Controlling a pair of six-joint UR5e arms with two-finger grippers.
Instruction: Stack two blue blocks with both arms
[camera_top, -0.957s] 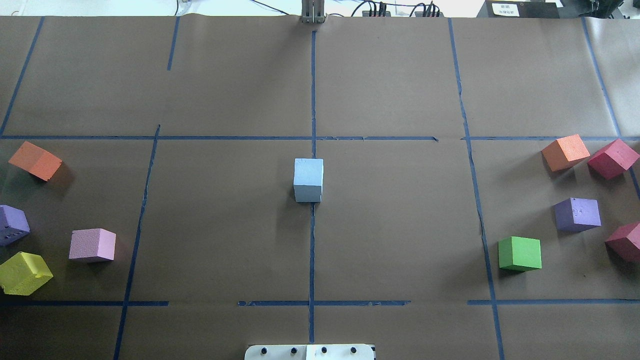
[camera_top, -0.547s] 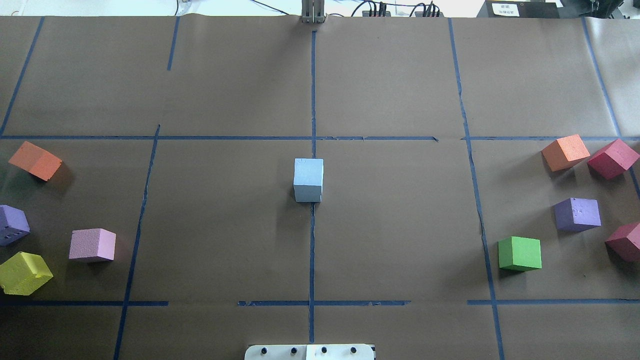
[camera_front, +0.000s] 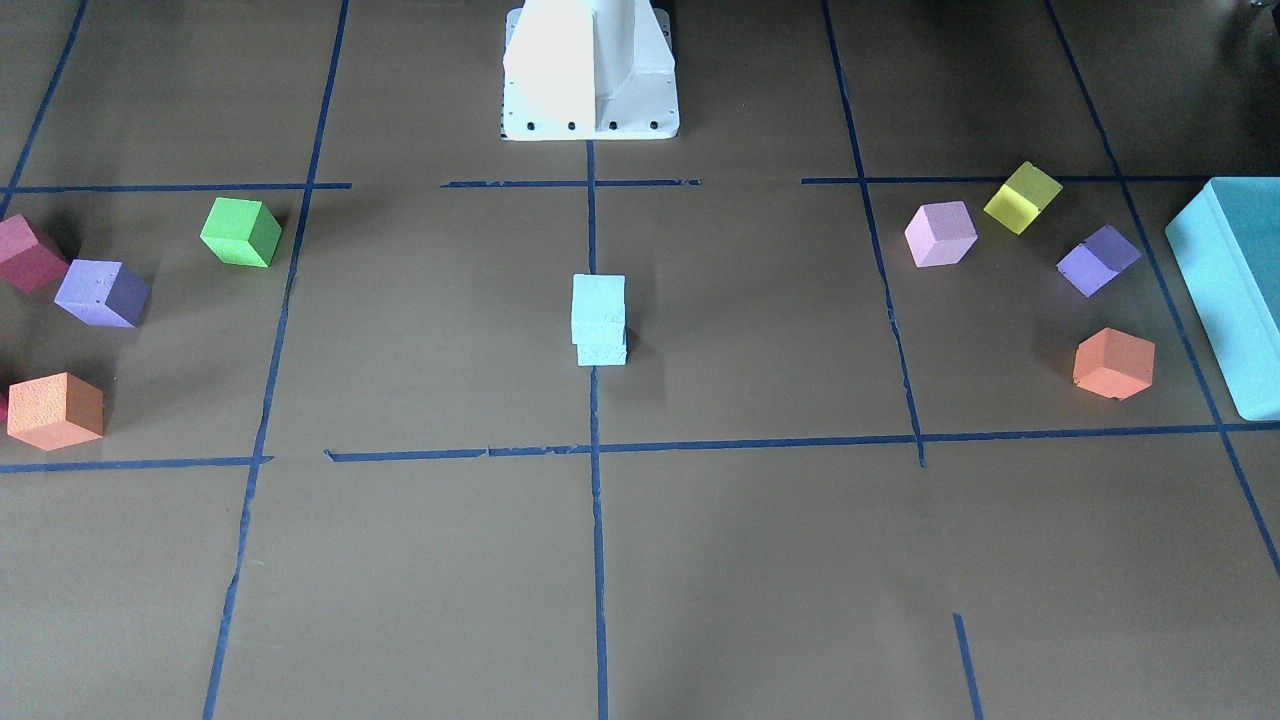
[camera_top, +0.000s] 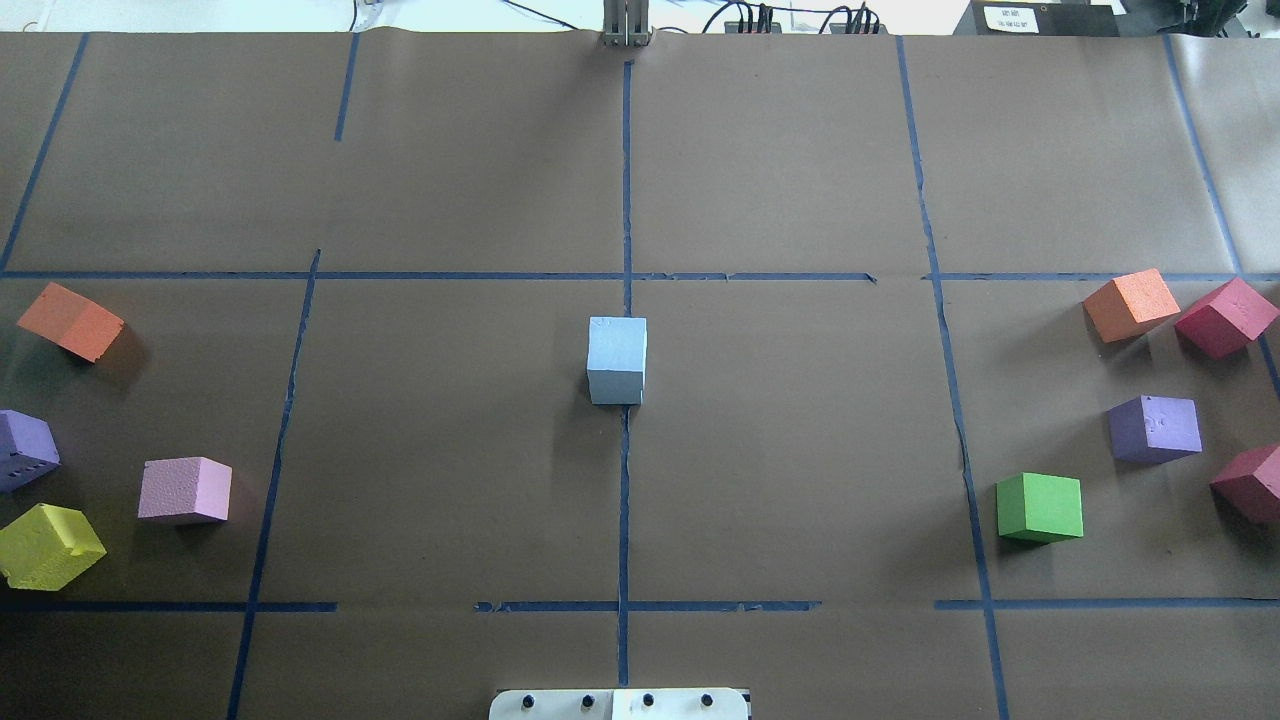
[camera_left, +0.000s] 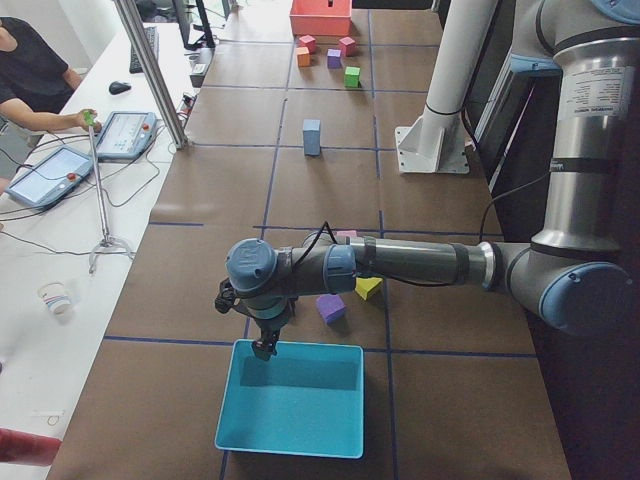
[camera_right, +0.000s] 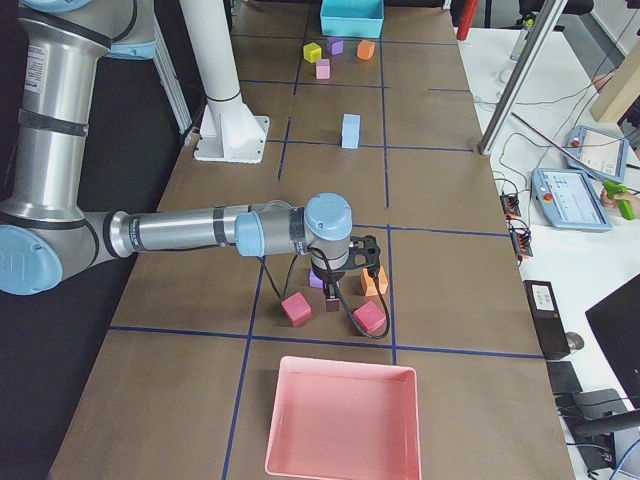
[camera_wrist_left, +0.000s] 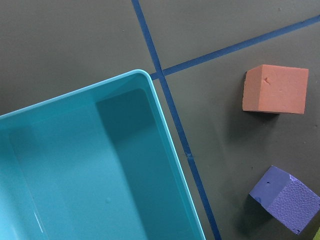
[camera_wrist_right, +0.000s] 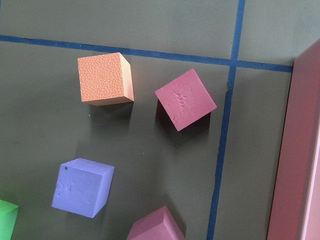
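Right, the two blue blocks (camera_front: 599, 320) sit at the middle of the table, on the centre tape line in front of the white base pedestal (camera_front: 590, 75). One sits on the other, the top block (camera_front: 598, 306) squarely over the bottom block (camera_front: 601, 355), and nothing is touching them.

Neither arm shows in my overhead or front views. From the left end I see the left arm (camera_left: 420, 262) stretched low along the table, with the left gripper (camera_left: 264, 347) hanging over a corner of the teal box (camera_left: 310, 346). Its wrist camera looks down on that corner, with an orange cube (camera_wrist_left: 275, 89) and a purple cube (camera_wrist_left: 285, 199) beside the box.

From the right end, the right arm (camera_right: 190, 232) reaches out near the pink tray (camera_right: 345, 362). The right gripper (camera_right: 332, 298) points down among the crimson cubes (camera_right: 296, 308).

I cannot tell how wide either gripper's jaws stand, since only the end cameras catch them
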